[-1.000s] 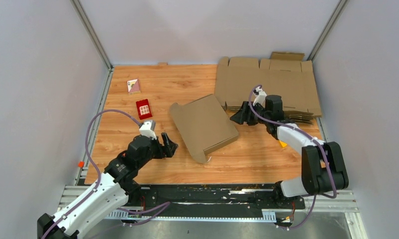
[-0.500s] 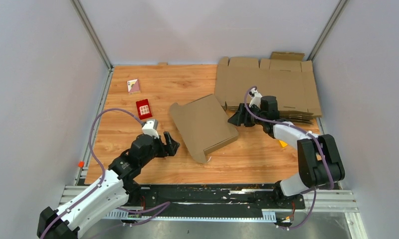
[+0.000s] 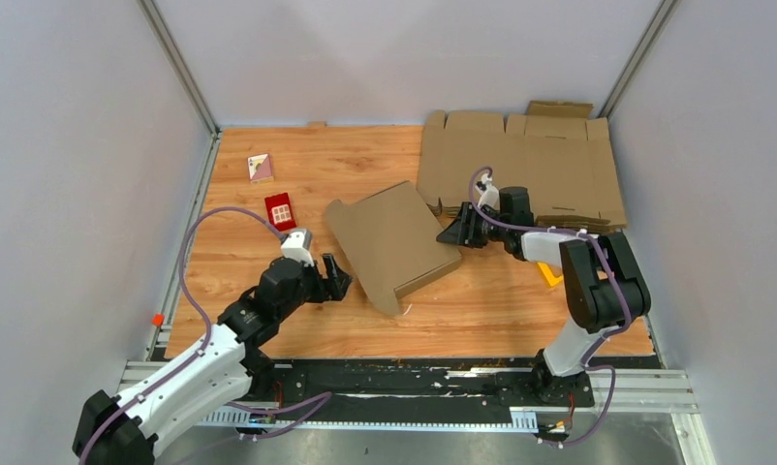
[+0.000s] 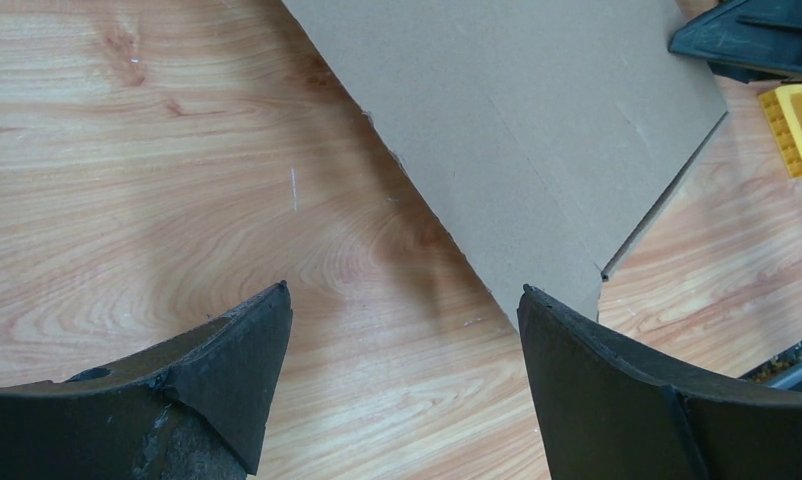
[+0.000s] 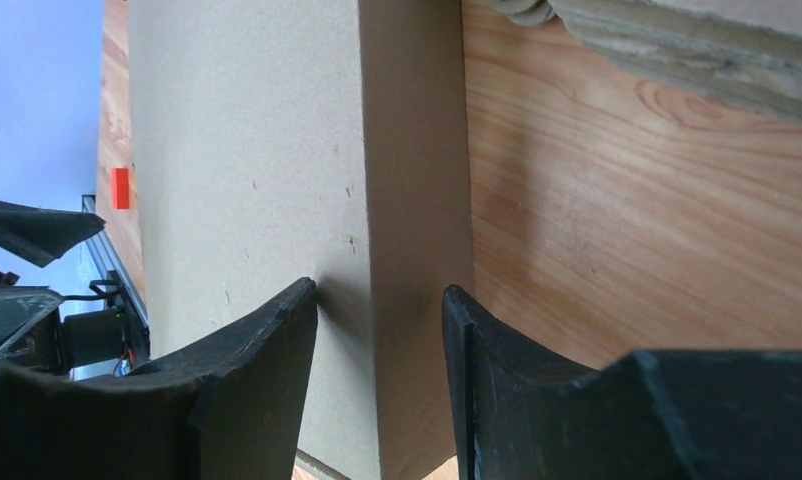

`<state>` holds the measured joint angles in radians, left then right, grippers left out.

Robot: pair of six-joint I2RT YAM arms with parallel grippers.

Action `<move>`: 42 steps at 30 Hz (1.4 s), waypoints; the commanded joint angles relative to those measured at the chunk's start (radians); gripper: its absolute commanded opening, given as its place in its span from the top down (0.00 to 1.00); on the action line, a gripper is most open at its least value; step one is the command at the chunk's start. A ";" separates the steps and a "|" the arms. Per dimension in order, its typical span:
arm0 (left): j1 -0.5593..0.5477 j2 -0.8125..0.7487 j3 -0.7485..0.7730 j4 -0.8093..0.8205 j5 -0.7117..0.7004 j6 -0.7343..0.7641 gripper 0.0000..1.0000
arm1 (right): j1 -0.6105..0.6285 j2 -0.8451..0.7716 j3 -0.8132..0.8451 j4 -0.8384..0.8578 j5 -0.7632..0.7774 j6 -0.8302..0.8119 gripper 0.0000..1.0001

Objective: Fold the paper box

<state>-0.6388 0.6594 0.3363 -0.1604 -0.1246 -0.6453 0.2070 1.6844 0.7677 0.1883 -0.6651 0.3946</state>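
The paper box (image 3: 394, 242) is a shallow brown cardboard mailer lying at an angle in the middle of the table. My left gripper (image 3: 334, 281) is open and empty just left of the box's near corner. In the left wrist view the left gripper (image 4: 402, 300) hovers over bare wood, with the box (image 4: 517, 130) ahead to the right. My right gripper (image 3: 459, 232) is at the box's right corner. In the right wrist view the right gripper (image 5: 380, 300) stands open with its jaws either side of the edge of the box (image 5: 247, 150), one over the top face and one by the side wall.
A pile of flat cardboard sheets (image 3: 520, 165) lies at the back right, just behind the right gripper. A small red box (image 3: 280, 210) and a small pink and white box (image 3: 260, 167) sit at the left. A yellow piece (image 3: 549, 278) lies by the right arm.
My right gripper has moved down at the box's right corner, and the box has shifted slightly left. My left gripper has crept forward towards the box's near corner.
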 commanded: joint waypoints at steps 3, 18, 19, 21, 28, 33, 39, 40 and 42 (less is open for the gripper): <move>0.017 0.057 -0.007 0.094 0.009 0.019 0.10 | -0.038 0.080 0.007 0.067 -0.055 0.049 0.58; 0.085 0.085 -0.003 0.089 0.015 0.002 0.11 | -0.114 0.116 -0.004 0.058 -0.046 0.049 0.69; 0.095 0.086 -0.004 0.086 0.017 -0.002 0.12 | -0.117 0.116 -0.003 0.053 -0.038 0.046 0.69; 0.116 0.086 -0.013 0.084 0.026 -0.014 0.13 | -0.122 0.118 -0.001 0.045 -0.027 0.039 0.69; 0.199 0.098 -0.058 0.120 0.092 -0.060 0.22 | -0.134 0.123 -0.001 0.040 -0.014 0.036 0.70; 0.221 0.161 -0.072 0.179 0.145 -0.081 0.23 | -0.138 0.125 0.003 0.027 0.008 0.029 0.70; 0.222 0.328 -0.058 0.319 0.269 -0.124 0.25 | -0.138 0.134 0.005 0.027 0.009 0.030 0.71; 0.222 0.369 -0.051 0.341 0.282 -0.128 0.25 | -0.138 0.134 0.005 0.027 0.011 0.030 0.71; 0.222 0.424 -0.050 0.400 0.313 -0.149 0.26 | -0.139 0.129 0.004 0.032 0.008 0.032 0.71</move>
<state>-0.4229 0.9951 0.2672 0.0795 0.0921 -0.7441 0.0868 1.7657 0.7799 0.2890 -0.8036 0.4740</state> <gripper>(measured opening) 0.749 0.296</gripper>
